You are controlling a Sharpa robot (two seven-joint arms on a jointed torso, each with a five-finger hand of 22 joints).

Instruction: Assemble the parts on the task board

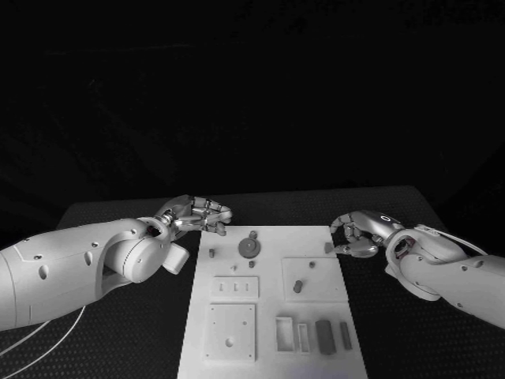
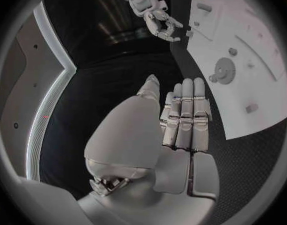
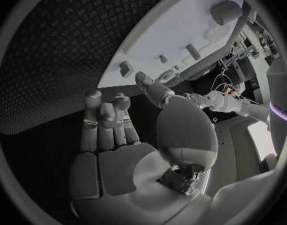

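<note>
Right now you are looking down at a black table (image 1: 116, 209) with the white task board (image 1: 273, 316) lying lengthwise in the middle, running from near the table's centre toward the robot. Your left hand (image 1: 193, 216) sits just off the board's far left corner, over bare table; its fingers are curled inward and nothing shows between them, so it reads as empty. In the left wrist view those fingers (image 2: 184, 117) lie straight and pressed side by side, with the thumb alongside — again nothing is held. Your right hand (image 1: 364, 232) is at the board's far right edge, fingers bent down toward the rim. Whether it pinches anything there cannot be told; the right wrist view shows its fingers (image 3: 106, 122) loosely extended over the table, apart from the board.

On the board's far end lies a round disc-shaped part (image 1: 248, 247) with a small peg (image 1: 252, 234) just beyond it. Further small parts sit nearer the right edge — one (image 1: 329, 247) close to the right hand. Closer to the robot, a dark block (image 1: 323, 333) lies beside pale rectangular recesses.
</note>
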